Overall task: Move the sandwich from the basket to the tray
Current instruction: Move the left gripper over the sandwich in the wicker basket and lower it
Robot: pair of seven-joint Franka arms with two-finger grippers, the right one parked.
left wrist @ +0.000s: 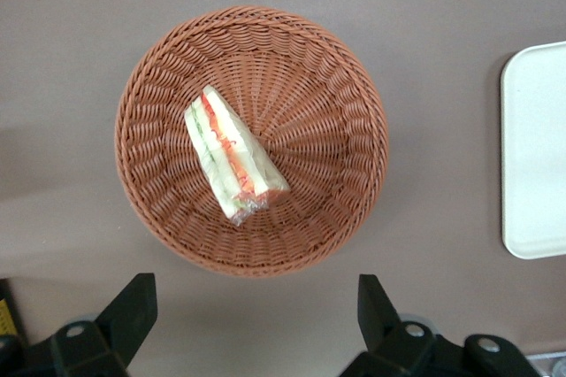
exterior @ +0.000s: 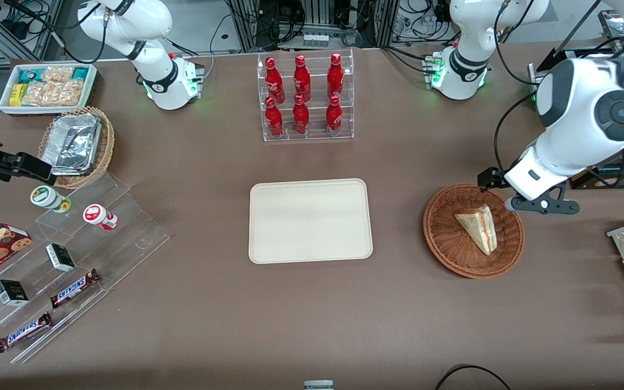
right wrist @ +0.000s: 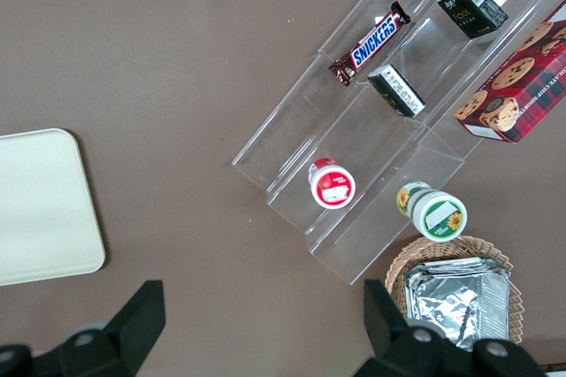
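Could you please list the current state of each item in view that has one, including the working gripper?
sandwich: lying in the basket, wrapped, not gripped.
basket: upright on the table, holding only the sandwich.
tray: flat on the table, nothing on it.
gripper: open, above the basket's rim, holding nothing.
red bottles: upright in their clear rack, capped.
Snickers bars: lying on the clear stepped stand.

Brown matte surface (exterior: pixel 312 319) fills most of the view, evenly lit from above, soft shadows only. Farther from the front camera: grey floor (exterior: pixel 203 21), metal rack frames (exterior: pixel 312 21), loose black cables (exterior: pixel 426 16). No walls or windows visible.
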